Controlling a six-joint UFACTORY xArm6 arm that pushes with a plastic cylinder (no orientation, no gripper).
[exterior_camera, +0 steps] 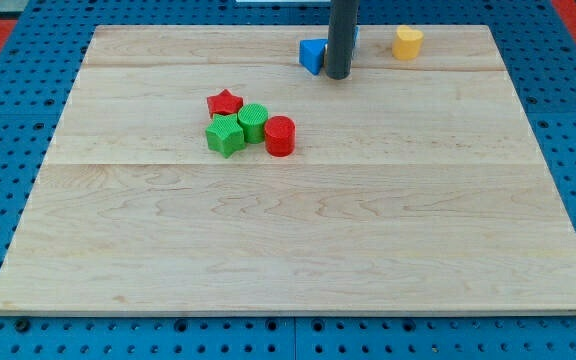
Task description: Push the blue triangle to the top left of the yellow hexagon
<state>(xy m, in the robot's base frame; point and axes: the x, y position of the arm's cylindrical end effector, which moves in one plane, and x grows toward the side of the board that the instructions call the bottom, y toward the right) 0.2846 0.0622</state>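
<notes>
The blue triangle (313,54) lies near the view's top, partly hidden behind my rod. The yellow heart (407,42) sits to its right, near the board's top edge. My tip (338,74) rests on the board just right of and slightly below the blue triangle, touching or nearly touching it. A sliver of blue (354,36) shows to the right of the rod; I cannot tell if it belongs to another block.
A cluster sits left of centre: a red star (225,102), a green star (226,134), a green cylinder (253,122) and a red cylinder (280,135). The wooden board (288,250) lies on a blue pegboard surface.
</notes>
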